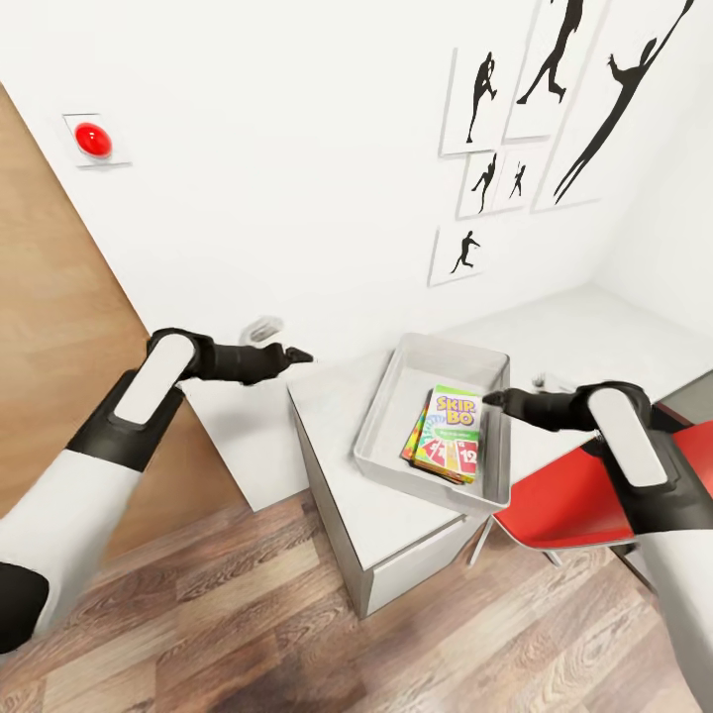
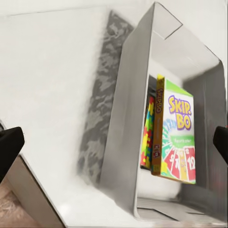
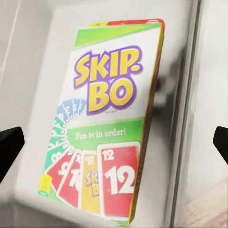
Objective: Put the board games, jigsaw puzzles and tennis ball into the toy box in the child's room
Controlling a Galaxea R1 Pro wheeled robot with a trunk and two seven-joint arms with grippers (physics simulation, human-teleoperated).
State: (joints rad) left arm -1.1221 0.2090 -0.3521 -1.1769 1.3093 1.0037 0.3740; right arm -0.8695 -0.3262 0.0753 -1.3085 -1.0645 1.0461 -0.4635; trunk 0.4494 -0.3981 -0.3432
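Note:
The pale grey toy box (image 1: 381, 408) stands on the end of the table (image 1: 325, 401). Inside it a SKIP BO board game (image 1: 452, 428) lies on top of a bright jigsaw puzzle (image 1: 412, 442). My left gripper (image 1: 300, 355) hovers open over the table top, left of the box. My right gripper (image 1: 491, 399) is open just above the box's right rim, beside the game. The left wrist view shows the toy box (image 2: 124, 118), game (image 2: 178, 133) and jigsaw puzzle (image 2: 148, 135). The right wrist view looks close onto the game (image 3: 104, 118). The tennis ball and the bed are out of view.
A red chair (image 1: 569, 495) stands right of the table, under my right arm. A wooden door (image 1: 50, 317) is at the left, with a red button (image 1: 92, 139) on the white wall. Silhouette posters (image 1: 515, 119) hang above the desk. Wood floor (image 1: 248, 614) lies in front.

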